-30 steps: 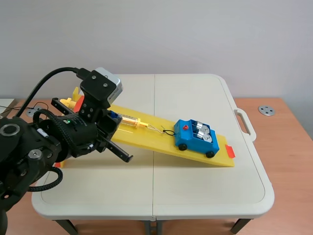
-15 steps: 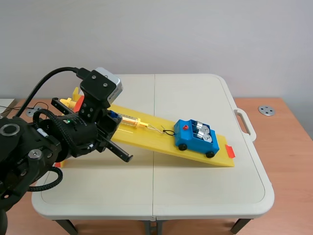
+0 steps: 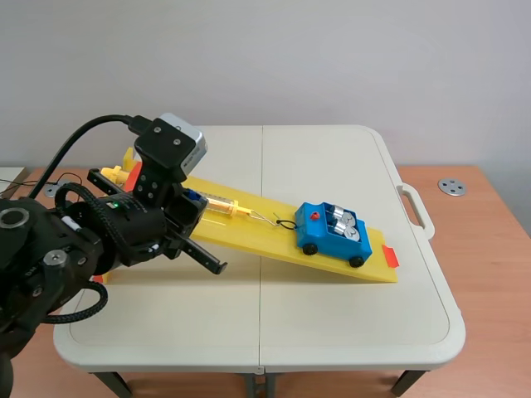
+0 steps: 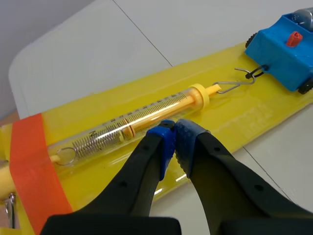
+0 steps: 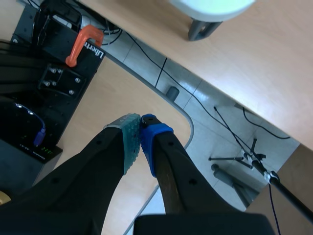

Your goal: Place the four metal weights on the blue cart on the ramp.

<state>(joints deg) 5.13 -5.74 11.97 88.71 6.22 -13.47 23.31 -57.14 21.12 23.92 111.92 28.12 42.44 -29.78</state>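
Note:
A blue cart (image 3: 333, 234) stands low on the yellow ramp (image 3: 274, 240), with several metal weights (image 3: 346, 225) in its bed. A wire hook links the cart (image 4: 286, 50) to a clear spring scale (image 4: 132, 125) lying along the ramp (image 4: 234, 115). My left gripper (image 4: 174, 128) hovers shut just above the scale's tube, holding nothing; in the scene view the left arm (image 3: 158, 220) sits over the ramp's upper end. My right gripper (image 5: 140, 128) is shut and empty, off the table, facing the floor. The right arm does not appear in the scene view.
Orange tape (image 4: 34, 166) crosses the ramp's upper end and a small orange mark (image 3: 390, 256) sits at its lower end. The white folding table (image 3: 332, 315) has a handle (image 3: 415, 211) at its right edge. A black equipment box with an orange clamp (image 5: 83, 44) lies below the right gripper.

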